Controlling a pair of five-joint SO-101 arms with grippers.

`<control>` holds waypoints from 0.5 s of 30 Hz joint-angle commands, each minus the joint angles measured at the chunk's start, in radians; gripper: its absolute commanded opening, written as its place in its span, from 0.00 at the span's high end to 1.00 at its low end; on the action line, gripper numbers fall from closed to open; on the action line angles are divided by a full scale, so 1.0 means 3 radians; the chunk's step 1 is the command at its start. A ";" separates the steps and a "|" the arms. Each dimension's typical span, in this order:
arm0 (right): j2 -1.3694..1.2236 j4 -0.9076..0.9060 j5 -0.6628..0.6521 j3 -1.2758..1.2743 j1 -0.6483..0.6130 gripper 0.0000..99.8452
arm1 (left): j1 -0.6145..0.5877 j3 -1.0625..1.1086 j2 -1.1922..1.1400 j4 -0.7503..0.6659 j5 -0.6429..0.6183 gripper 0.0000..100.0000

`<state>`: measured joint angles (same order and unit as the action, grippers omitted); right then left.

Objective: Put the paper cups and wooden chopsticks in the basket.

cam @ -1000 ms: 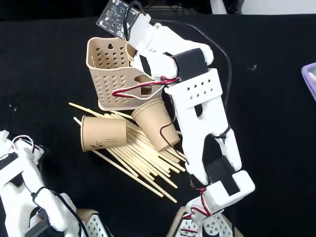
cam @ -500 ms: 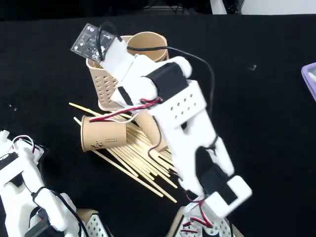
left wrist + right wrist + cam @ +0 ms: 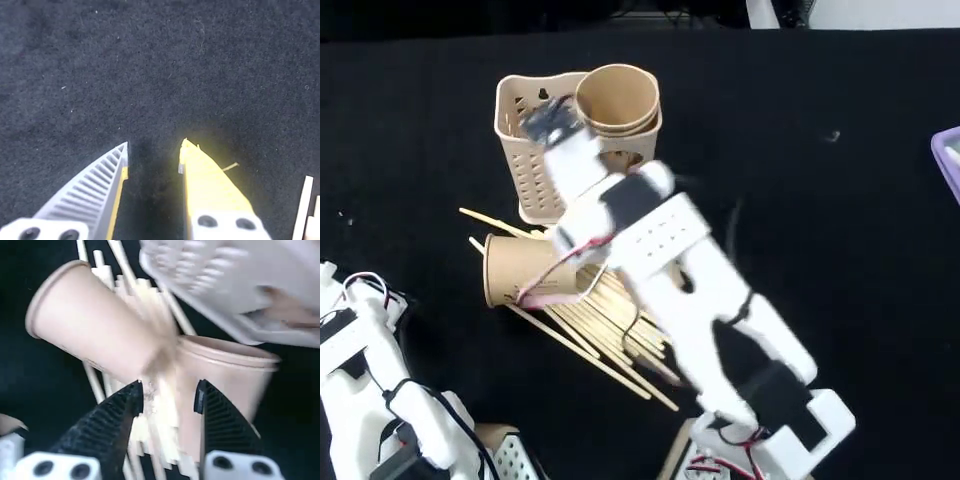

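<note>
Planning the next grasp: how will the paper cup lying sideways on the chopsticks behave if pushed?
Lying on its side on loose chopsticks, the paper cup will probably roll or slide when nudged. Its paper wall likely dents under a hard squeeze. Being paper, it should be light.

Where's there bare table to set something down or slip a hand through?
Bare cloth runs wide between the right arm and the purple thing at the edge, and left of the basket. It is crowded from the basket down to the cup and chopsticks.
</note>
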<state>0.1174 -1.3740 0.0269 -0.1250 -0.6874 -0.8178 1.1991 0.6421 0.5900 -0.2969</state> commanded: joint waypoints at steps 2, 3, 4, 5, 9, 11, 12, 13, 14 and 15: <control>0.0212 0.0619 0.0297 -0.0207 -0.0450 0.82 | 0.0008 -0.0110 0.0087 -0.0061 -0.0026 0.83; 0.0207 0.0777 0.0302 -0.0238 -0.0506 0.82 | -0.0033 -0.0110 0.0087 -0.0061 -0.0031 0.83; 0.0207 0.0941 0.0302 -0.0284 -0.0552 0.82 | -0.0095 -0.0120 0.0087 -0.0061 -0.0041 0.83; 0.0207 0.1100 0.0312 -0.0325 -0.0593 0.82 | -0.0161 -0.0130 0.0082 -0.0061 -0.0046 0.83; 0.0207 0.1483 0.0680 -0.0432 -0.0742 0.82 | -0.0381 -0.0136 0.0077 -0.0061 -0.0271 0.83; 0.0207 0.1662 0.0762 -0.0494 -0.0818 0.82 | -0.0478 -0.0136 0.0082 -0.0061 -0.0389 0.83; 0.0207 0.1759 0.0783 -0.0534 -0.0849 0.82 | -0.0524 -0.0141 0.0087 -0.0066 -0.0425 0.83; 0.0207 0.1851 0.0783 -0.0580 -0.0885 0.82 | -0.0560 -0.0151 0.0087 -0.0066 -0.0455 0.83; 0.0207 0.1949 0.0783 -0.0637 -0.0915 0.82 | -0.0591 -0.0166 0.0061 -0.0097 -0.0481 0.83; 0.0207 0.2046 0.0777 -0.0708 -0.0946 0.82 | -0.0606 -0.0171 0.0056 -0.0138 -0.0496 0.83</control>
<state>0.1204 -0.8416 0.2447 -0.3184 -0.9375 -0.9605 1.1991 0.6421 0.5884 -0.4058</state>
